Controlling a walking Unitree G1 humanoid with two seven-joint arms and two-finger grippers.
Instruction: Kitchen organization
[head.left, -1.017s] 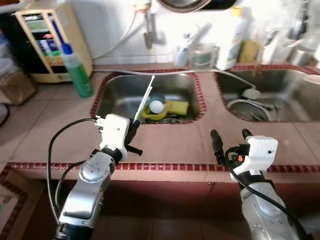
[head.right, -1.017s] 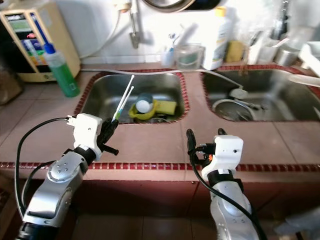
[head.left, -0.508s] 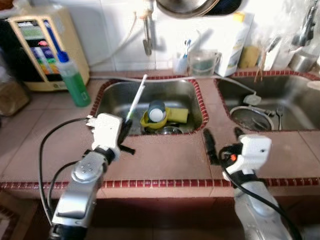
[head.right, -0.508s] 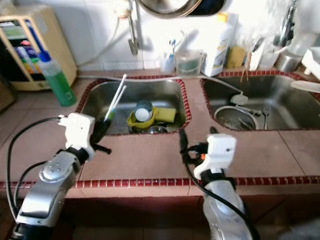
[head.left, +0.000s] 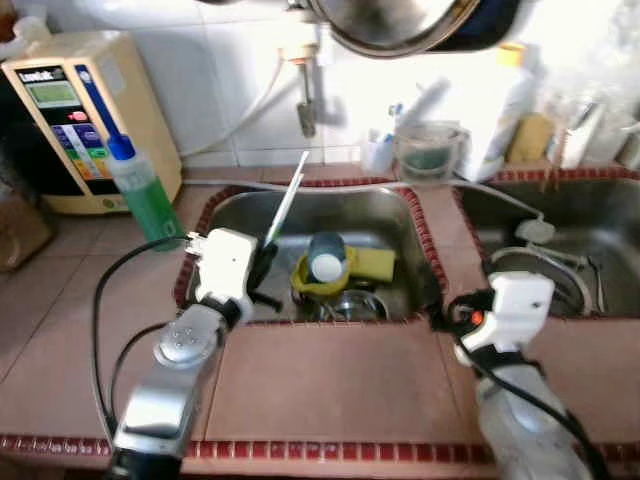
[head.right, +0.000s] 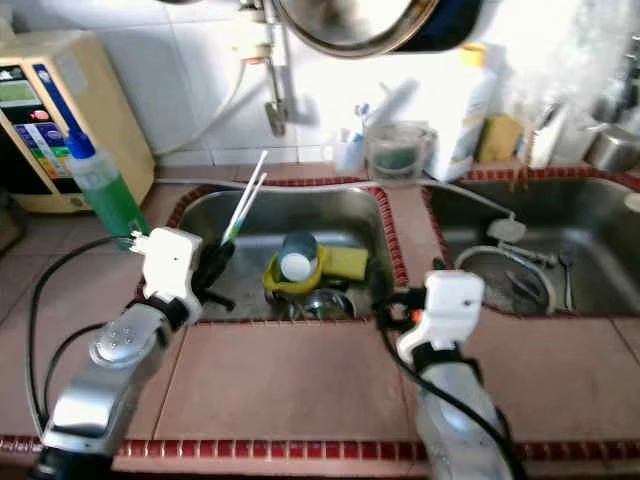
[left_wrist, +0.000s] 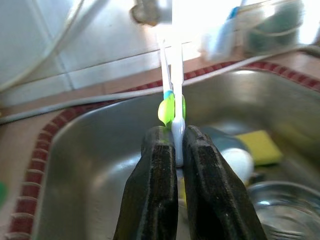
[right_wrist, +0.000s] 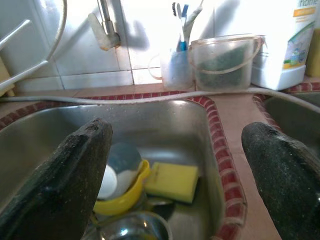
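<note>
From the head camera I see my left gripper (head.left: 262, 268) at the left rim of the left sink (head.left: 390, 205), its black fingers (left_wrist: 157, 190) pinched tight on two white sticks with a green band (left_wrist: 172, 107); I take them for toothbrushes but cannot tell for certain. The toothbrushes (head.left: 287, 202) slant up and away from the gripper, over the left part of the basin toward the tiled wall. My right gripper (right_wrist: 187, 165) is spread wide with nothing between its fingers, hovering at the near right corner of the same sink and looking across the basin. Down in the basin lie a yellow bowl (head.left: 305, 282) with a pale cup (head.left: 326, 258) resting in it, a yellow sponge (right_wrist: 172, 181) just beside the bowl, and a shiny metal dish (head.left: 350, 305) nearest me. On the back ledge stand a small cup of toothbrushes (right_wrist: 176, 65), a clear plastic tub (right_wrist: 225, 60) touching it, and a white bottle (right_wrist: 286, 40) beyond. A green bottle with a blue cap (head.left: 140, 195) stands on the tiled bench (head.left: 330, 385) left of the sink, in front of a beige appliance (head.left: 75, 110). A second sink (head.left: 580, 250) lies to the right.
</note>
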